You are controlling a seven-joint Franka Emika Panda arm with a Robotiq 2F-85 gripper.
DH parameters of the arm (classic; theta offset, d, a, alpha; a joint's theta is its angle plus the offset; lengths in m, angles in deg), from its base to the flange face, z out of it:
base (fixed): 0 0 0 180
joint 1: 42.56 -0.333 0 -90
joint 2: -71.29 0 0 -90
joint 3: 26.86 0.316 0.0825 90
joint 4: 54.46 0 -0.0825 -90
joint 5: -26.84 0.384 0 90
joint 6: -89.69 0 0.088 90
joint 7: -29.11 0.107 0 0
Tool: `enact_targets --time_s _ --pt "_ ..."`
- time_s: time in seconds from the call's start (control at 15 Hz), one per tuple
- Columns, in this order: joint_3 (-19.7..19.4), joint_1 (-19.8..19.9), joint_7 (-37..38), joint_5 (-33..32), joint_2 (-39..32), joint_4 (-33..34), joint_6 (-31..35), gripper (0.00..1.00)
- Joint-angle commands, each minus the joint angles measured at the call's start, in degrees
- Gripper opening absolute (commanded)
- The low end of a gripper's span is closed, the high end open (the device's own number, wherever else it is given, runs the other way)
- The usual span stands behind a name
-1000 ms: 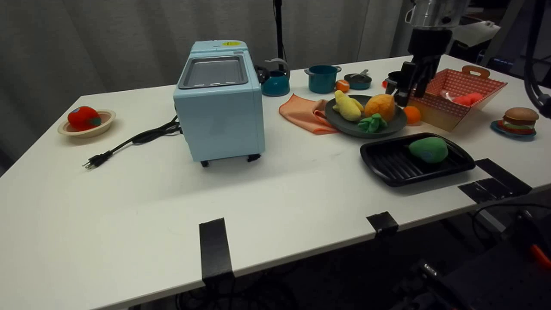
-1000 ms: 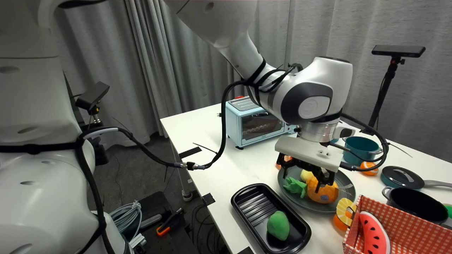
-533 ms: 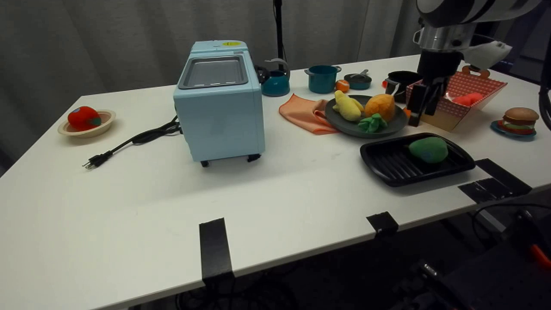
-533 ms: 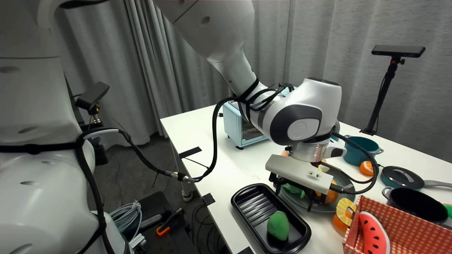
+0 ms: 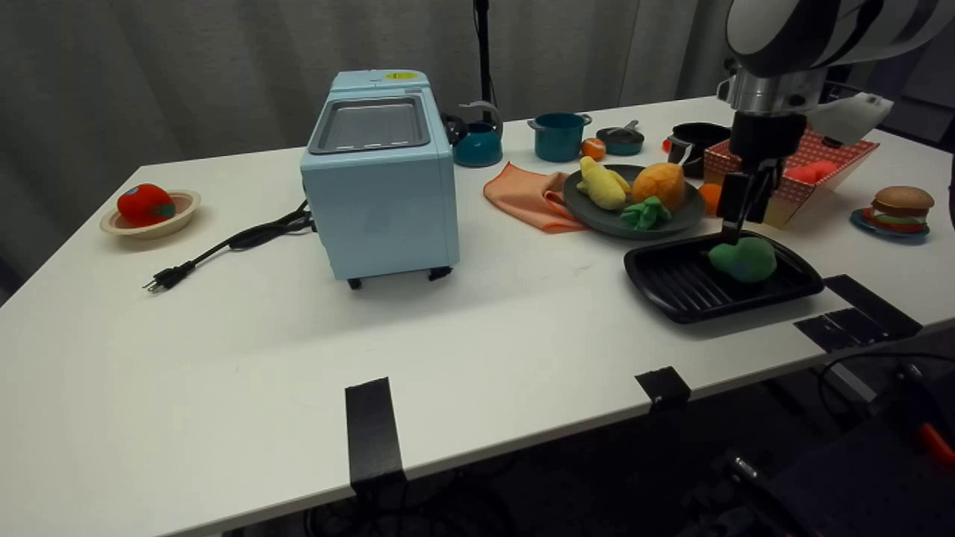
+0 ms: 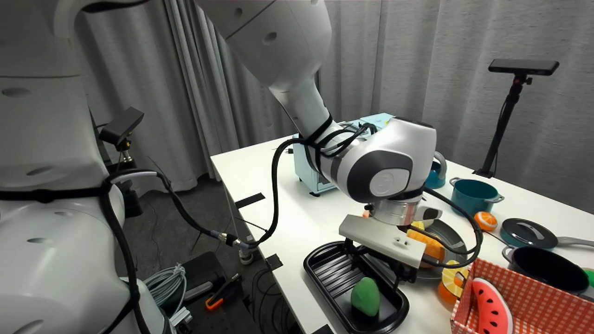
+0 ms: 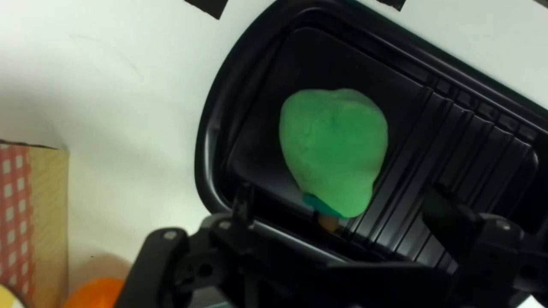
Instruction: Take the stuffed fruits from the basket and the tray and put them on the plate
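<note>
A green stuffed fruit [image 5: 742, 261] lies in the black tray [image 5: 656, 294]; it also shows in an exterior view [image 6: 365, 297] and in the wrist view [image 7: 334, 145]. My gripper [image 6: 376, 278] is open and empty, low over the tray's plate-side edge. In the wrist view its fingers [image 7: 340, 207] are apart, with the fruit ahead and its stem end towards the gap. The dark grey plate [image 5: 589, 216] holds a yellow plush [image 5: 601, 185], an orange one [image 5: 658, 185] and a green leafy piece [image 5: 647, 214]. The red-checked basket [image 6: 543, 290] holds a watermelon slice [image 6: 492, 308].
An orange item [image 6: 446, 293] with a yellow slice stands between plate and basket. A burger toy [image 5: 899, 209] lies beyond the basket. A black pot [image 6: 545, 271], a teal pot [image 6: 473, 197] and a lidded pan stand behind. A blue toaster oven [image 5: 384, 201] is farther along.
My gripper has moved from over the plate to over the tray and come lower, near the green fruit. It stays open. The fruits, tray, plate and basket have not moved.
</note>
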Motion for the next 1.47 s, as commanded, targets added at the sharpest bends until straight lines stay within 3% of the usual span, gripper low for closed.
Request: enact_targets --time_s 0.0,0.27,0.33,0.4,0.53,0.8,1.13,1.4 --pt "-1.55 -1.47 2.32 -3.65 -1.16 -0.6 1.14 1.0" --pt "-1.47 -1.59 3.66 -5.54 -3.37 0.08 1.24 1.0" --pt "-1.4 -1.59 3.9 -5.54 -3.93 0.38 1.12 0.94" --pt "-1.33 -1.61 4.05 -5.58 -4.38 0.62 1.04 0.74" --pt "-1.07 -1.64 4.04 -5.28 -5.0 1.04 0.87 0.68" --pt "-0.73 -1.75 3.81 -4.53 -4.03 1.33 0.12 0.35" --pt "-0.58 -1.82 3.04 -4.21 0.12 1.85 -0.84 0.02" --pt "-0.44 -1.92 2.07 -2.98 3.89 3.8 -1.53 0.02"
